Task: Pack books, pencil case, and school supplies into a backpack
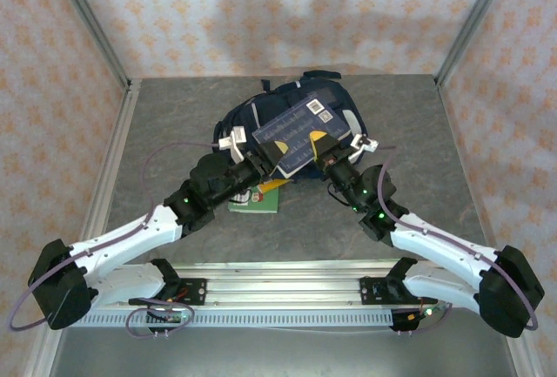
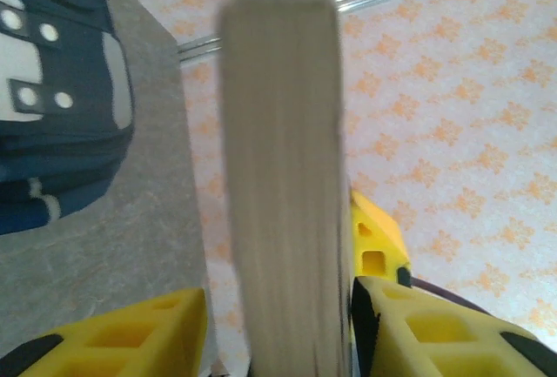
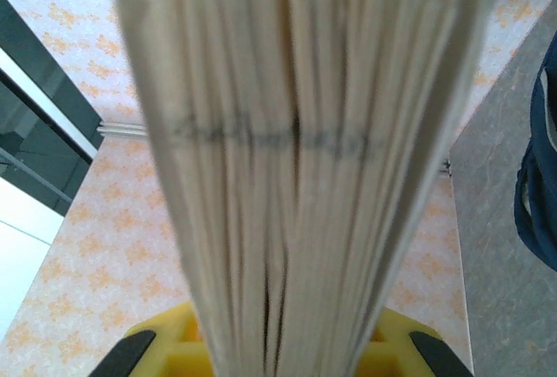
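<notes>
The dark blue book [image 1: 300, 131] with its white barcode label is held tilted over the navy backpack [image 1: 237, 121]. My left gripper [image 1: 266, 160] is closing on its near-left corner and my right gripper [image 1: 320, 147] is shut on its near-right edge. In the left wrist view the book's page edge [image 2: 283, 177] stands between the yellow fingers [image 2: 435, 329] of the left gripper [image 2: 278, 316], with the backpack [image 2: 52, 90] at the left. In the right wrist view the pages [image 3: 296, 151] fan out from the right gripper [image 3: 283, 351]. The small green book [image 1: 257, 197] lies on the table under my left wrist.
The grey table [image 1: 174, 116] is walled by patterned panels with metal corner posts [image 1: 96, 29]. A rail [image 1: 287, 294] runs along the near edge between the arm bases. Bare table surface lies left and right of the backpack.
</notes>
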`<state>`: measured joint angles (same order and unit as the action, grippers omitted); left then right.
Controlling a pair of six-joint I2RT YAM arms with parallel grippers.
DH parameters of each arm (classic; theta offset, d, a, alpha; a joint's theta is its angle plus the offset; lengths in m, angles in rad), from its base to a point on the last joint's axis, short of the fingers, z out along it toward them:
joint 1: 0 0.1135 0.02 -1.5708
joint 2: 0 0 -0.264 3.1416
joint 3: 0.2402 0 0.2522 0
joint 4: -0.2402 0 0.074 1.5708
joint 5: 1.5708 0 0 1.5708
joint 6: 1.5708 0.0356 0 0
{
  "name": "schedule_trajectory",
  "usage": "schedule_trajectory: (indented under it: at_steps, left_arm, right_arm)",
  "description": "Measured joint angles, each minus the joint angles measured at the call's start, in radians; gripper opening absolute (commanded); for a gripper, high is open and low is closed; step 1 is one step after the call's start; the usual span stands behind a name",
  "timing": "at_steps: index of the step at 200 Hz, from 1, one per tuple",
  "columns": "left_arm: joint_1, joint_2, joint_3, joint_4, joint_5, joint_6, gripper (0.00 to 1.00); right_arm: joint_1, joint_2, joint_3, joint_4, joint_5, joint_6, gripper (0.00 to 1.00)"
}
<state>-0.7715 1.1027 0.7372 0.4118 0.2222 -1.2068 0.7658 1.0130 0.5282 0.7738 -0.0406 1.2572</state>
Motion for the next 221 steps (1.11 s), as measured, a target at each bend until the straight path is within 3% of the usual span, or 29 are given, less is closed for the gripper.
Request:
schedule_trajectory:
  at_steps: [50, 67, 101, 113, 129, 139, 186, 221]
  left_arm:
    - [-0.038, 0.019, 0.034, 0.025, -0.026, 0.012, 0.15]
    - [-0.048, 0.018, 0.037, 0.026, -0.029, 0.016, 0.00]
    - [-0.070, 0.003, 0.042, 0.002, -0.029, 0.031, 0.00]
    - [-0.077, -0.009, 0.048, -0.030, -0.029, 0.033, 0.00]
    - [-0.082, -0.036, 0.053, -0.084, -0.045, 0.047, 0.00]
    - [-0.076, -0.068, 0.053, -0.130, -0.080, 0.058, 0.00]
    - [-0.063, -0.251, 0.126, -0.457, -0.253, 0.153, 0.00]
    - [-0.021, -0.303, 0.228, -0.728, -0.346, 0.193, 0.00]
  right_arm:
    - [0.026, -0.026, -0.015, 0.019, 0.047, -0.002, 0.00]
    - [0.046, -0.051, -0.026, 0.006, 0.084, -0.006, 0.00]
    - [0.085, -0.112, -0.046, -0.034, 0.138, -0.021, 0.00]
    - [0.095, -0.128, -0.048, -0.059, 0.143, -0.023, 0.14]
    - [0.102, -0.161, -0.048, -0.116, 0.140, -0.035, 0.44]
    - [0.102, -0.188, -0.045, -0.175, 0.140, -0.058, 0.52]
    - [0.101, -0.290, 0.032, -0.523, 0.164, -0.189, 0.65]
    - [0.090, -0.208, 0.237, -0.837, 0.161, -0.378, 0.68]
